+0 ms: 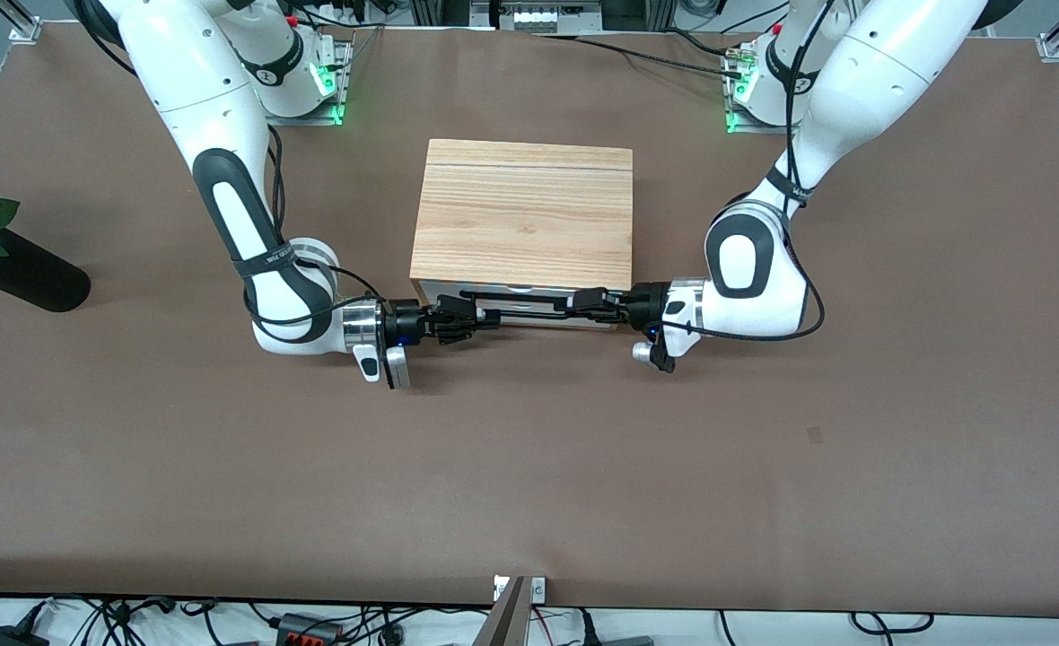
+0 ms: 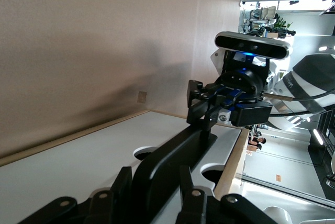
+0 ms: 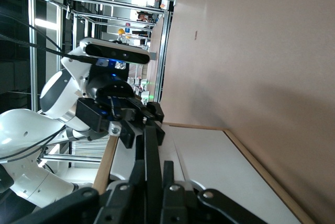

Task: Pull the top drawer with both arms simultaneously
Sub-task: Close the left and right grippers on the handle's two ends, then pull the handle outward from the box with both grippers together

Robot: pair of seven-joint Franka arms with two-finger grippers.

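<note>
Two white arms meet at the front of a wooden cabinet (image 1: 522, 211) standing mid-bench, between the two arm bases. Going across the front view: a black vase (image 1: 22, 269) with a red flower lies at the right arm's end of the bench (image 1: 529, 467), well apart from the work. Next comes the right gripper (image 1: 465, 321), reaching in sideways in front of the cabinet, its jaws still closing at the drawer front. The right wrist view shows the long black gripper fingers, with the other gripper at their end.

The top drawer (image 1: 529, 309) shows only as a thin white strip under the cabinet's grained top, on the side facing the front camera; it looks shut or barely started. The left gripper (image 1: 588, 305) reaches in from the left arm's side, jaws likewise still closing; the left wrist view shows the white drawer front (image 2: 78, 177) flat beneath it and the right gripper (image 2: 204, 103) opposite.

The step in hand appears to be the grasp, not yet made by either arm. The next move calls for an even, level pull toward the front camera, both grippers travelling together so the drawer does not skew and jam in its runners.
</note>
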